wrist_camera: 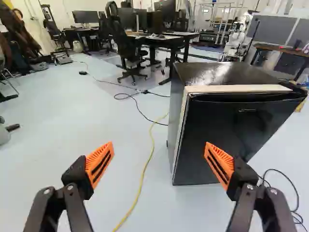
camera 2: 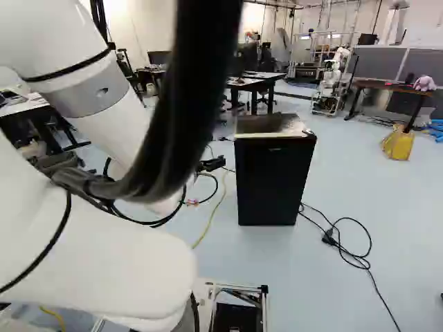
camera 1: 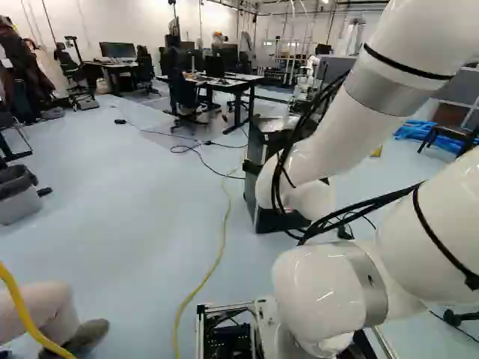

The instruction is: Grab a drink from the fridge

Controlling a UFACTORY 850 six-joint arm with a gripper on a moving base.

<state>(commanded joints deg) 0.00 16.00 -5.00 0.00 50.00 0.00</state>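
Angling downward, arm [camera 1: 337, 134] bent, before the black fridge [wrist_camera: 217, 135]; gripper [wrist_camera: 159, 151] released, fingers wide apart

Pale floor [wrist_camera: 96, 116]; black fridge [camera 2: 273, 183], yellow cable [wrist_camera: 153, 141]

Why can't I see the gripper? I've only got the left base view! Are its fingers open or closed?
Observer: The wrist view shows the gripper open, its fingers well apart.
Operator: Cool! Is there a drink in it yet?
Observer: No, nothing is held; past the gap you just see floor with the yellow cable on it and part of the fridge.
Operator: Is it pointing right at the fridge?
Observer: Not squarely: in the wrist view one orange pad shows against the front of the fridge, the other only against floor.
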